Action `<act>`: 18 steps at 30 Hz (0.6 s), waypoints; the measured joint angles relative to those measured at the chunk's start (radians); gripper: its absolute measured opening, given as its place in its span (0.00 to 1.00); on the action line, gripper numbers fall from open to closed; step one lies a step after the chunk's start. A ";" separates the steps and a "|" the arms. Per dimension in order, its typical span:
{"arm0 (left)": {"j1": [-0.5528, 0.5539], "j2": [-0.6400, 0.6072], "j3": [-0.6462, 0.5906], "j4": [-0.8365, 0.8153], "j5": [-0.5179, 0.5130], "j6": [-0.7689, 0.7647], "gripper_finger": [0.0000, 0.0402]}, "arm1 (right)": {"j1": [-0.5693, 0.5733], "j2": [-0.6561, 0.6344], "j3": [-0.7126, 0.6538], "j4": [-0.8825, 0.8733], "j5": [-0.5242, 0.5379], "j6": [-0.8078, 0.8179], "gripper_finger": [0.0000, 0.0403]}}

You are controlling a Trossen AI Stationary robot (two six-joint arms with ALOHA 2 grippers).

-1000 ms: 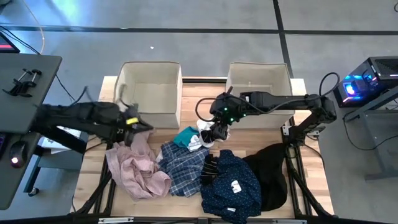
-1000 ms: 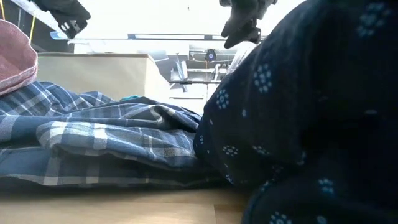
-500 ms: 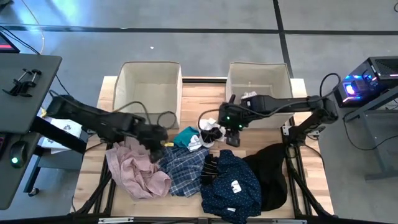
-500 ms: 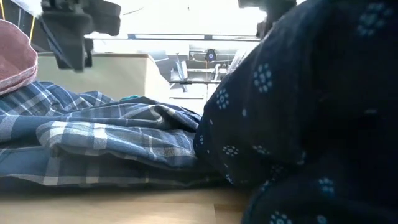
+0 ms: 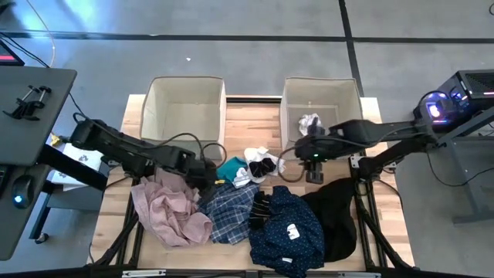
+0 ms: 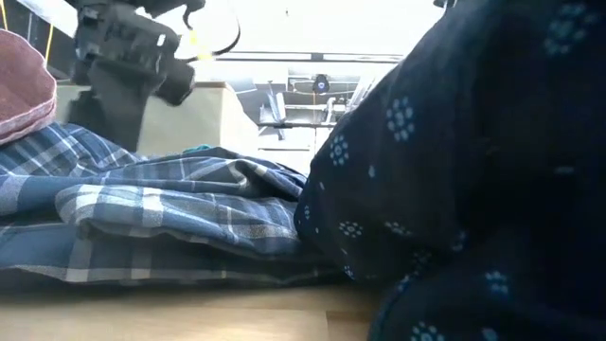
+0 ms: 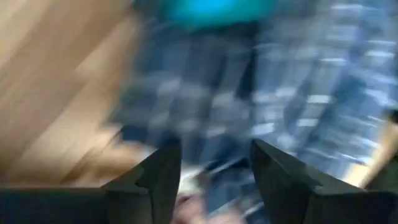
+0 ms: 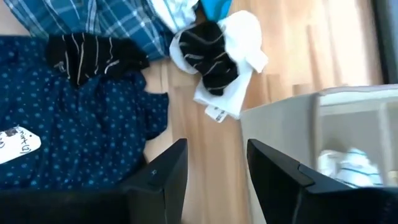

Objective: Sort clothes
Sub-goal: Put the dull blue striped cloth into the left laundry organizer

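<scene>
A pile of clothes lies on the wooden table: pale pink shirt [image 5: 170, 210], blue plaid shirt [image 5: 228, 207], teal piece [image 5: 230, 167], navy dotted shirt [image 5: 289, 229], black garment [image 5: 341, 207] and white and black socks [image 5: 261, 163]. Dark striped socks [image 8: 93, 53] rest on the navy shirt. My left gripper [image 5: 203, 173] stands open just above the plaid shirt, beside the teal piece [image 7: 211, 9], with plaid cloth showing between its fingers [image 7: 214, 162]. My right gripper [image 5: 312, 172] hangs open over bare wood [image 8: 217, 168] between the socks [image 8: 208, 56] and the right box.
Two beige fabric boxes stand at the table's far side, the left one [image 5: 185, 80] and the right one [image 5: 320, 80]. A white sock [image 5: 309, 122] lies inside the right box. Bare wood shows between the boxes. In the low view the navy shirt [image 6: 473, 189] fills the right half.
My left gripper has swung from beside the left box toward the table's right and down onto the plaid shirt, rolling as it went. My right gripper has moved from over the white and black socks toward the table's right edge, rising a little. The clothes lie as before.
</scene>
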 joint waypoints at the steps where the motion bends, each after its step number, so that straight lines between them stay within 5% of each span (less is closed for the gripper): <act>1: 0.000 0.001 0.000 -0.031 -0.014 -0.041 0.48 | 0.004 -0.014 0.000 0.001 0.013 0.000 0.38; 11: 0.031 0.001 -0.118 0.136 -0.077 -0.203 0.47 | 0.009 -0.099 0.000 0.005 0.102 0.080 0.38; 15: 0.035 0.001 -0.147 0.202 -0.088 -0.188 0.33 | 0.010 -0.103 0.000 0.005 0.102 0.123 0.38; 18: 0.035 0.001 -0.149 0.261 -0.086 -0.134 0.14 | 0.010 -0.102 0.000 0.016 0.105 0.141 0.38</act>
